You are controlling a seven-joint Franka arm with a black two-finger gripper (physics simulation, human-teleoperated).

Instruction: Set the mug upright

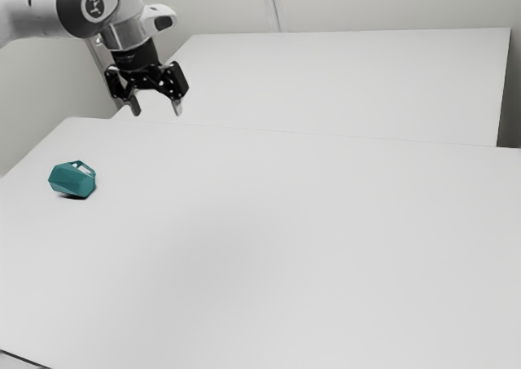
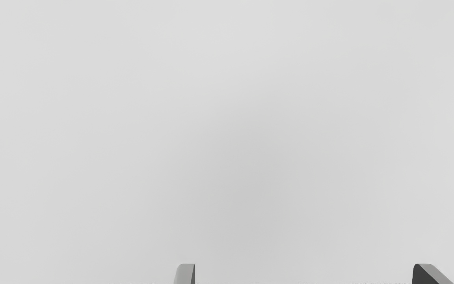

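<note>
My gripper [image 1: 156, 109] hangs above the far part of the table in the exterior view, its two fingers wide apart with nothing between them. A teal faceted mug [image 1: 72, 180] lies tipped on its side at the exterior view's left, lower in that view than the gripper and apart from it. The mug's handle points upward. In the wrist view, the gripper [image 2: 304, 274] has its fingertips spread over bare white surface.
The white table [image 1: 269, 247] spreads widely to the exterior view's right of the mug. Beyond its far edge is another white surface [image 1: 342, 84], with pale walls [image 1: 391, 2] behind.
</note>
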